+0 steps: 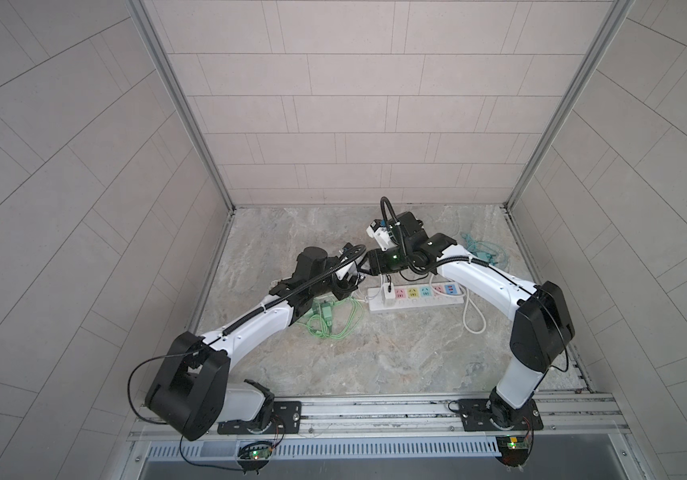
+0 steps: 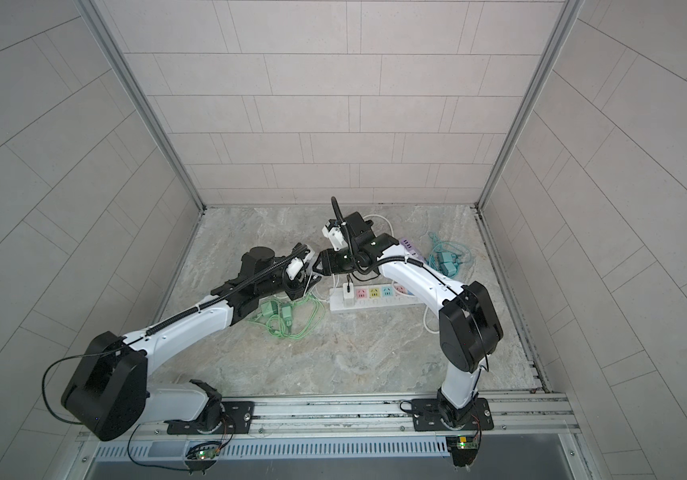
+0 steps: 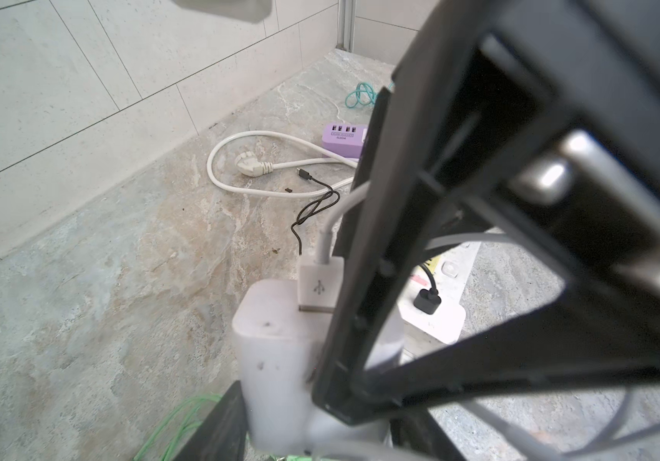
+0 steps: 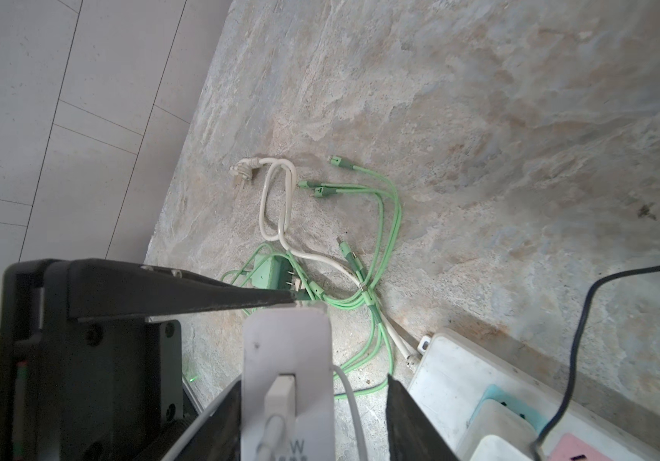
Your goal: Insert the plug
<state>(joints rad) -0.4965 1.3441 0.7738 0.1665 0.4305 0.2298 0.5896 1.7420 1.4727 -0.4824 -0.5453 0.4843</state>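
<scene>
Down on the bench it's mottled grey-beige stone, with pale tiled walls closing in on three sides, metal posts in the back corners, and a metal rail along the front carrying both arms.

Count with me: two arms, two end effectors, and they meet in the middle. One white power strip lies flat near centre, with five coloured socket faces showing in a top view. One white charger is already seated at its left end, a black lead plugged into it. One purple USB hub sits at the back, its white mains cord looped beside it. Left of the strip is a green cable tangle, with what look like two green chargers in it; they're small from up there, so call that probable. One teal bundle lies far right.

Now the charger plug: a white block with one white USB connector pushed into its end. It's up off the bench, just beside the strip's left end. The left end effector has it clamped at the end away from that connector. The right end effector straddles it with jaws apart. One finger sits against the block's side, and the other finger stands clear, bench visible in the gap.
</scene>
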